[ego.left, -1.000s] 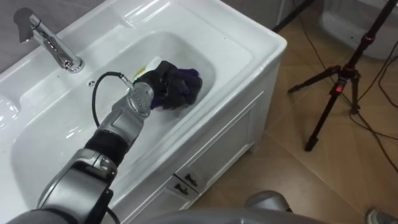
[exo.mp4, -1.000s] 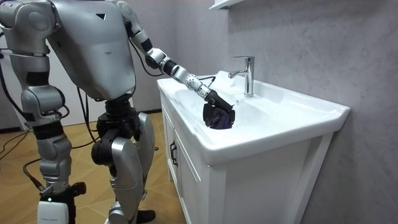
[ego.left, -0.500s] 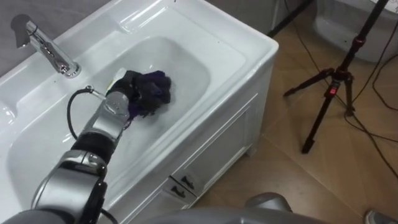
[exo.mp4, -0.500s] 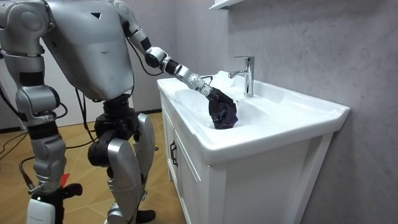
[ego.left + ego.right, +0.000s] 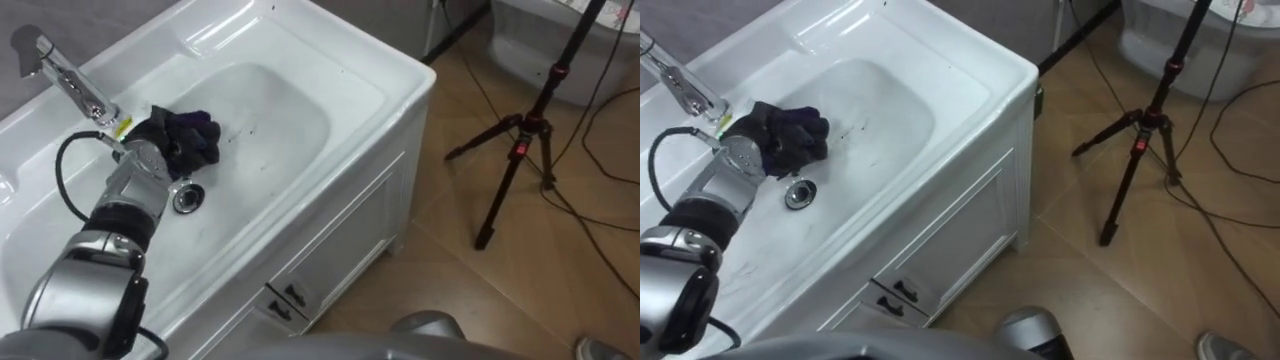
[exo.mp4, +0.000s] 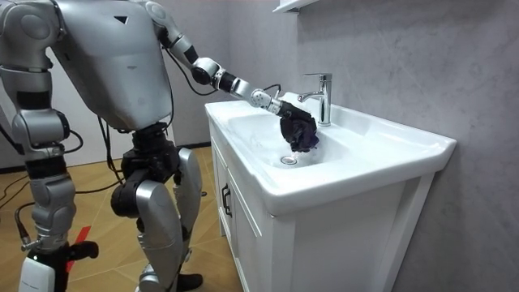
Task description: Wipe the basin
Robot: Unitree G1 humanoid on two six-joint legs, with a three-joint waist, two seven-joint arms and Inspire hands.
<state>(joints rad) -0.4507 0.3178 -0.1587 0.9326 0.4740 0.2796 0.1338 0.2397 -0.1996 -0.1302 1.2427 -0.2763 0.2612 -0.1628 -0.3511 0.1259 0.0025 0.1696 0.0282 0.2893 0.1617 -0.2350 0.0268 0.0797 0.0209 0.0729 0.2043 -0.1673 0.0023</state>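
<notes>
I see the crumpled dark purple cloth (image 5: 190,135) clamped in the left robot hand (image 5: 150,158), with the fingers curled round it. It is held against the back wall of the white ceramic basin (image 5: 300,110), just below the chrome tap (image 5: 65,75) and near the round metal drain (image 5: 187,198). The right robot hand (image 6: 36,272) hangs at the robot's side; I cannot tell its state.

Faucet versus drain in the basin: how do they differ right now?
The faucet stands upright on the basin's back ledge; the drain lies flat in the bowl's bottom. The faucet is tall with a spout; the drain is a low round ring. Both are shiny metal. The left hand grips the cloth near both.
</notes>
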